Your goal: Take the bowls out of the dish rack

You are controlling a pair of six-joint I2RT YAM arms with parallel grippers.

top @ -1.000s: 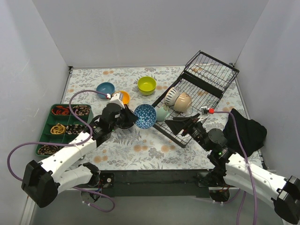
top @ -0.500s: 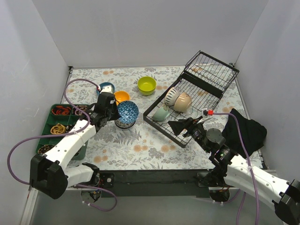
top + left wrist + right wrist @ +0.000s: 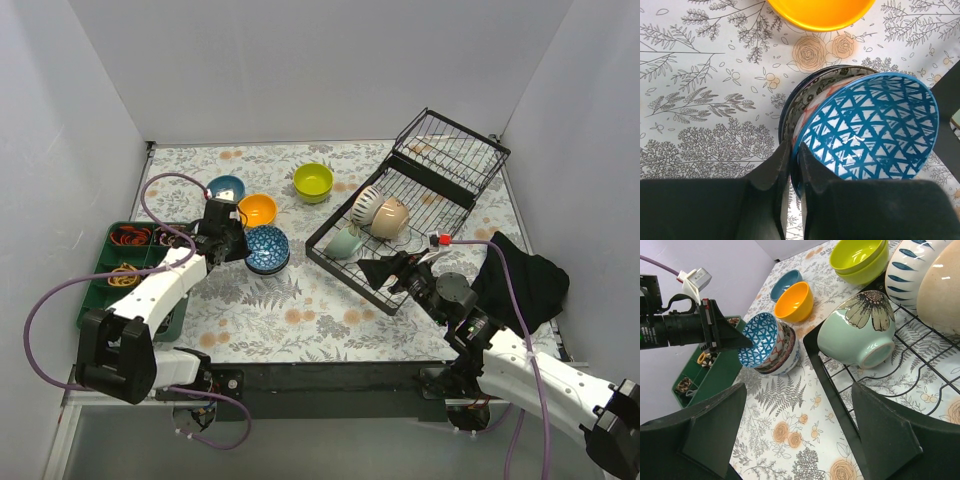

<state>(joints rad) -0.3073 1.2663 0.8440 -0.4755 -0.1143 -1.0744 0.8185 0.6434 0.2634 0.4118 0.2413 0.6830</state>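
My left gripper (image 3: 232, 245) (image 3: 792, 150) is shut on the near rim of a blue-white triangle-patterned bowl (image 3: 268, 247) (image 3: 870, 130). The bowl rests tilted on a stack of patterned bowls (image 3: 790, 107) (image 3: 785, 355) beside the orange bowl (image 3: 258, 210). The blue bowl (image 3: 226, 188) and lime-yellow bowl (image 3: 313, 181) sit on the table. The black dish rack (image 3: 440, 190) holds a pale-green flowered bowl (image 3: 345, 242) (image 3: 860, 330), a striped bowl (image 3: 367, 205) and a beige bowl (image 3: 392, 216). My right gripper (image 3: 400, 270) (image 3: 799, 390) is open and empty at the rack's near corner.
A green compartment tray (image 3: 100, 262) with small items lies at the far left, next to my left arm. A black cloth (image 3: 525, 275) lies right of the rack. The rack's raised wire tier (image 3: 455, 150) stands at the back right. Grey walls close in three sides.
My left gripper has carried the blue-white patterned bowl leftward from near the rack and lowered it onto the stack by the orange bowl. My right gripper has barely moved.
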